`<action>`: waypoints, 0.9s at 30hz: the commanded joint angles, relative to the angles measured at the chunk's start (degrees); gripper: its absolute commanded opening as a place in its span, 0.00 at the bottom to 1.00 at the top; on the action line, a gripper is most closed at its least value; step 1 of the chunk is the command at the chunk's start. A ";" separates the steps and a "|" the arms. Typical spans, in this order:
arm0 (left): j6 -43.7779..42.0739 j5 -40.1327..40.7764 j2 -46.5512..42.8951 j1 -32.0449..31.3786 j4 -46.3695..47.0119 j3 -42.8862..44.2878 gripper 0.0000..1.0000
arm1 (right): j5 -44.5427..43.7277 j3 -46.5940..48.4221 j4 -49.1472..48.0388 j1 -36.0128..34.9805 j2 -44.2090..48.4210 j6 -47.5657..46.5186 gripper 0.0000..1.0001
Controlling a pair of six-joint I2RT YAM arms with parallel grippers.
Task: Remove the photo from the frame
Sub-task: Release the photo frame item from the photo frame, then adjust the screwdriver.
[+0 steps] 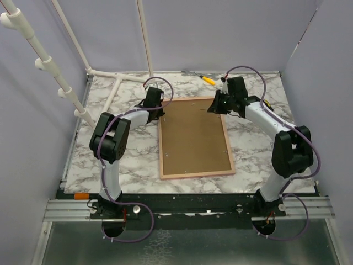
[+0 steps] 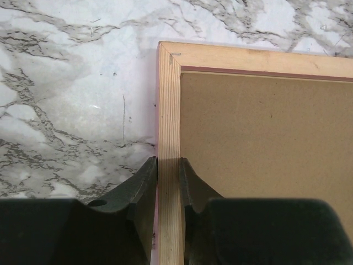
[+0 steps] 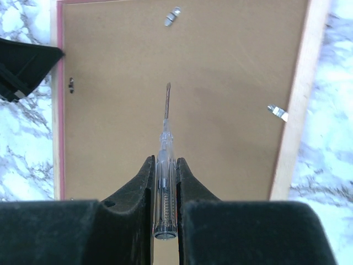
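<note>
Frame lies fibreboard-back up, left claw straddling its wooden rail.

The table has a white marble-patterned top with grey veins, and it is closed in by pale walls on the left, right and far sides. The frame lies flat near the middle, face down with its brown fibreboard back up. Its long sides run from near to far, slightly askew to the table edges. Small metal tabs sit on the back board near the rim. Beyond the frame's far end, close to the back edge, lies a yellow-handled tool. White pipes rest on the far left corner.
</note>
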State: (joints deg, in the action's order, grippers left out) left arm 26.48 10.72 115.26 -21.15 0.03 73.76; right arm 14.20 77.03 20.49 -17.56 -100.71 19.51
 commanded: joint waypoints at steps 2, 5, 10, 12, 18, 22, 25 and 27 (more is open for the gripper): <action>-0.64 3.40 -5.90 -0.90 0.14 -1.18 0.24 | -7.02 -6.43 -3.63 0.01 6.90 2.39 0.01; -0.35 4.02 -7.23 -1.23 0.14 -1.79 0.29 | -9.30 -8.92 -3.72 -0.02 9.62 2.73 0.00; 0.25 5.28 -10.12 -2.55 0.14 -3.07 0.40 | -10.59 -11.85 -3.62 -0.06 12.83 3.07 0.00; 0.47 6.11 -11.64 -3.42 0.14 -3.93 0.42 | -10.33 -12.52 -3.48 -0.01 13.91 3.16 0.01; 2.17 6.76 -17.68 -9.02 2.50 -7.99 0.42 | -8.25 -14.60 -3.41 -0.02 17.06 3.42 0.01; 0.62 2.44 -22.59 -12.48 10.05 -13.25 0.44 | -5.82 -14.54 -1.41 -0.02 18.44 3.50 0.00; -2.04 -4.94 -26.58 -12.94 19.85 -19.49 0.53 | -2.63 -14.07 1.17 -0.02 19.40 2.84 0.01; -4.38 -9.11 -28.82 -13.12 25.13 -23.21 0.56 | -0.61 -13.95 3.03 -0.02 20.25 2.54 0.00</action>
State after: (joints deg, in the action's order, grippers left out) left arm 26.39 11.22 91.29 -34.57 11.20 56.93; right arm 8.54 62.81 19.29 -17.56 -83.00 22.50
